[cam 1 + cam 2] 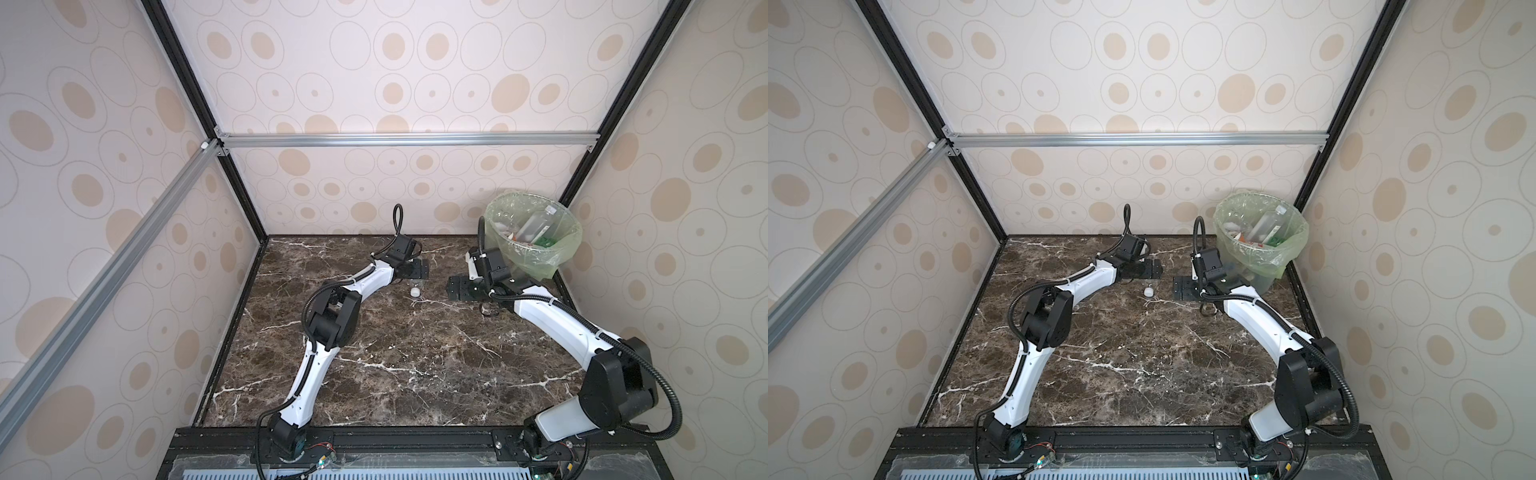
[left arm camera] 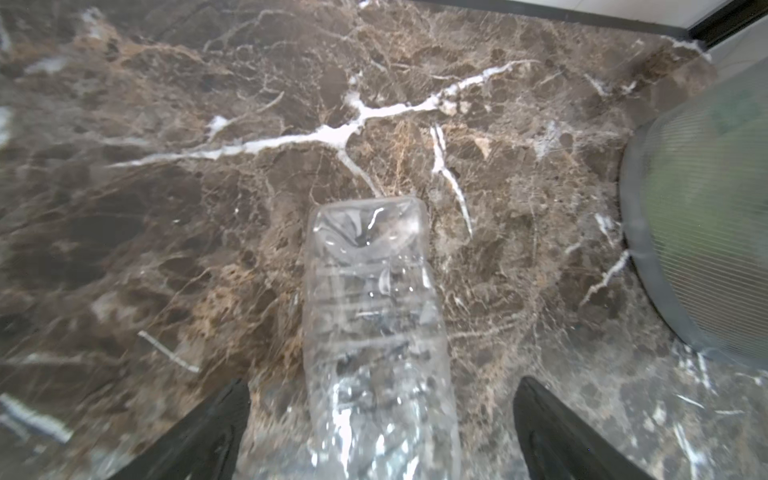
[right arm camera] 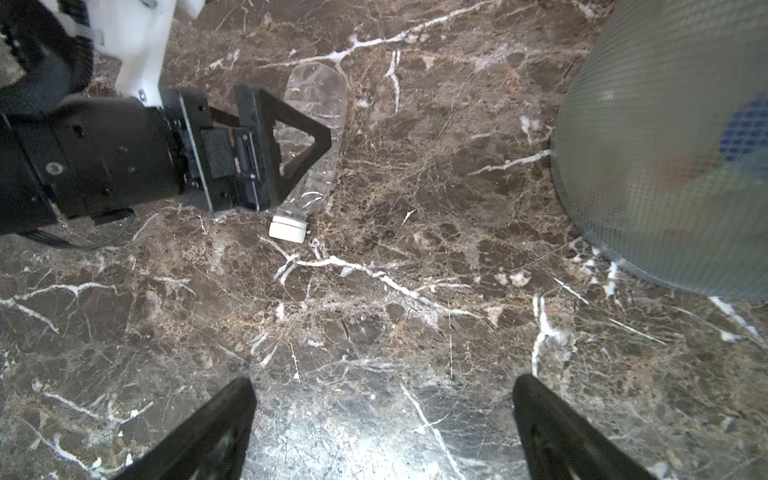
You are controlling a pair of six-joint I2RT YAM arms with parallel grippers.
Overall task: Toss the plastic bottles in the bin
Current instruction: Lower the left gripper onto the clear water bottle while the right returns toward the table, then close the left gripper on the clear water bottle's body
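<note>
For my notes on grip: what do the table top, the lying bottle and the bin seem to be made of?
The table top: brown marble look, white veins, polished glare; real stone or print, I cannot tell. The bottle: thin clear plastic, glossy and creased; the table top shows through it. The bin: translucent grey plastic with a fine grid texture; colours show dimly through.

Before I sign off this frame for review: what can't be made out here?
- Clear bottle: in both top views mostly under the left end effector; left wrist view's edge cuts off its cap.
- Bottles in the bin: too jumbled to count; wrist views blur them behind its wall.
</note>
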